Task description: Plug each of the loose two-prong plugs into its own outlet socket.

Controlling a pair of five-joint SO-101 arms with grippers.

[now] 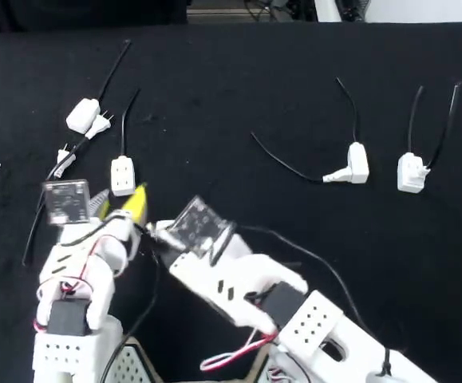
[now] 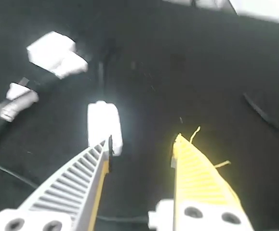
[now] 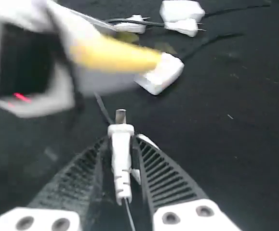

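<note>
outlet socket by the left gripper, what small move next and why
Probably shift the open left gripper over the outlet socket, which lies beyond its grey finger, not between the fingers, to steady it; the right gripper holds a plug aimed toward it.

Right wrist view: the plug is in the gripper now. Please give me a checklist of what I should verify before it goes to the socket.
1. Grip on the plug by the right gripper: ok, it is clamped between both fingers.
2. The plug lined up with the socket: not ok, the socket lies off the plug's axis.
3. The socket's slots facing the plug: cannot tell.
4. The socket steadied by the left gripper: not ok, it is open, and the socket sits at one fingertip, not between the two.
5. Free approach: not ok, the left gripper's grey finger lies right by the socket.
</note>
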